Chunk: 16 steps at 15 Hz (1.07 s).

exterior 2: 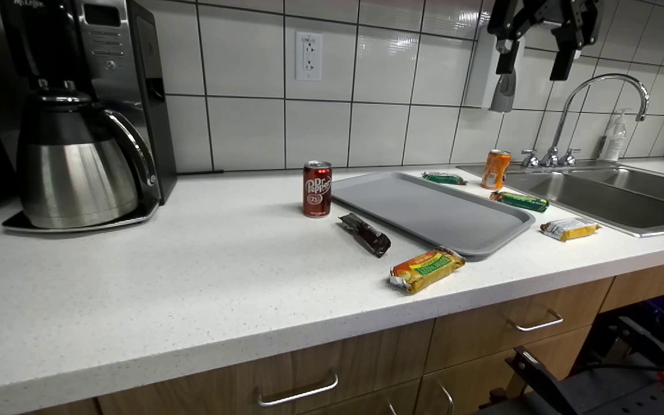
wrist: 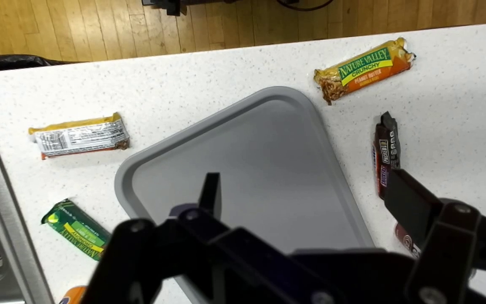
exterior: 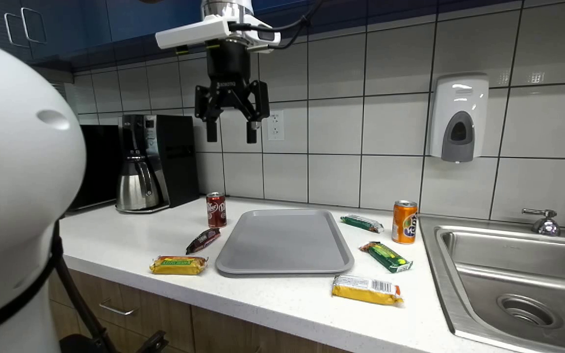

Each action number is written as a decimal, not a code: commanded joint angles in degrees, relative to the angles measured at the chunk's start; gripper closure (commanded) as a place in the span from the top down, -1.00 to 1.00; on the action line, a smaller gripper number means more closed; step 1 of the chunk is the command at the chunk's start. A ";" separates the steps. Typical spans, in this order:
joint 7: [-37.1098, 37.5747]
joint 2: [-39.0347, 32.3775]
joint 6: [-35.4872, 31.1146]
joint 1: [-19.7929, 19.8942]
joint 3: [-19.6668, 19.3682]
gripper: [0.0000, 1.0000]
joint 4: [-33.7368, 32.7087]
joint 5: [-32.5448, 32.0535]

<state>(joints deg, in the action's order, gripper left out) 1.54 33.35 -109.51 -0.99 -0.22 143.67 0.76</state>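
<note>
Looks like a kitchen. Shows a stainless-steel sink set into a white worktop, with a coffee maker, a tiled wall and a wall-mounted soap dispenser. Has wood-fronted drawers below and blue cupboards above.

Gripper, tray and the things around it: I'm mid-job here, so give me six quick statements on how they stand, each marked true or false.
1. The gripper is open and hangs above the tray. True.
2. The red can and the orange can stand on opposite sides of the tray. True.
3. The red can lies on its side. False: it stands upright on the counter.
4. Two green bars lie between the tray and the sink. True.
5. The orange can stands in the sink. False: it stands on the counter, beside the sink.
6. The gripper holds one of the green bars. False: nothing is between its jaws.
</note>
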 commanded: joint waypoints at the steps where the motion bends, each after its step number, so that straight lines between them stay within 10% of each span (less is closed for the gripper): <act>1: 0.49 0.01 -0.12 0.50 0.56 1.00 0.32 -0.15; 16: 0.82 -0.53 -0.14 1.22 -0.02 1.00 1.92 -0.45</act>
<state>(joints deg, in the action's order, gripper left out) 1.73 32.81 -109.51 -0.81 -0.53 145.31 0.76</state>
